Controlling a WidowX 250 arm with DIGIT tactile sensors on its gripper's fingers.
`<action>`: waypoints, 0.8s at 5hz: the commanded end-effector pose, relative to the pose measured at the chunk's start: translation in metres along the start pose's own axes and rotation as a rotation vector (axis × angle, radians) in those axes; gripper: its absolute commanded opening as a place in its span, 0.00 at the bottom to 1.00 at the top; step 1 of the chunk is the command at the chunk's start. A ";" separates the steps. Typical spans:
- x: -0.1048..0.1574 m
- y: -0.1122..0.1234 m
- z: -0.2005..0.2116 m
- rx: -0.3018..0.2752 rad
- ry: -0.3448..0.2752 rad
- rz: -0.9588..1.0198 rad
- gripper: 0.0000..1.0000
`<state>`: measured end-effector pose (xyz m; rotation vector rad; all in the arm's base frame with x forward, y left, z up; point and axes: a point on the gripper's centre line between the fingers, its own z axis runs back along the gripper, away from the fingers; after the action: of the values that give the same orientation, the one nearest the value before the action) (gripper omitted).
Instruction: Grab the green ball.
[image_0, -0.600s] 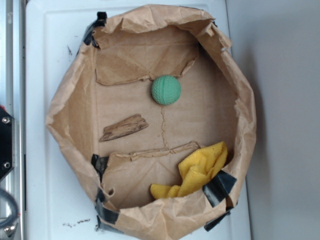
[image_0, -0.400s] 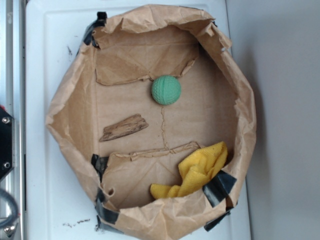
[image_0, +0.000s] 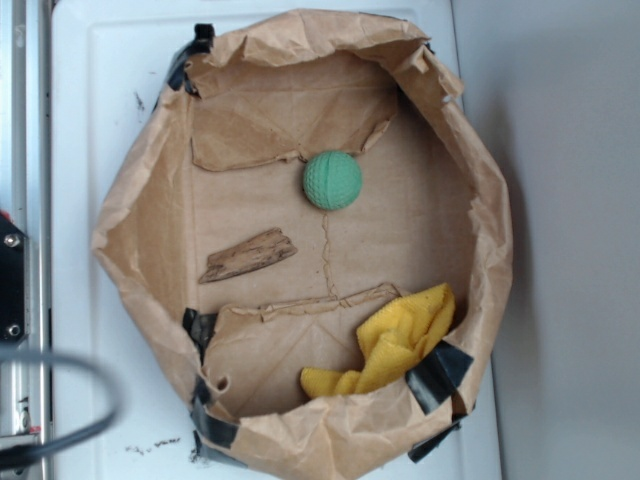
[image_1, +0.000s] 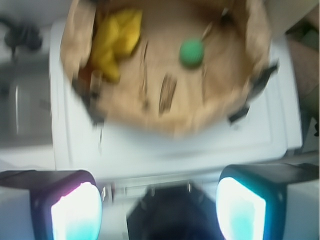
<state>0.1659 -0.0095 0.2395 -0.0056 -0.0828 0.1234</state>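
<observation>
Our gripper (image_1: 159, 210) hangs wide open and empty, well short of the green ball (image_0: 332, 180); grabbing remains undone.

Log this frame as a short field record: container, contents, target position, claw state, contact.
container: brown paper-lined bin with black tape at its corners, on a white surface
contents: green ball, piece of wood, yellow cloth
target position: green ball on the bin floor, apart from the wood and cloth
claw: open, fingers wide apart, outside the bin over the white surface
contact: none with the ball
</observation>
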 end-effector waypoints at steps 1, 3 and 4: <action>0.053 0.011 0.005 0.026 -0.041 0.067 1.00; 0.053 0.011 0.005 0.026 -0.041 0.067 1.00; 0.076 0.024 -0.044 0.146 -0.108 0.140 1.00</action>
<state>0.2405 0.0217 0.1880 0.1336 -0.1272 0.2611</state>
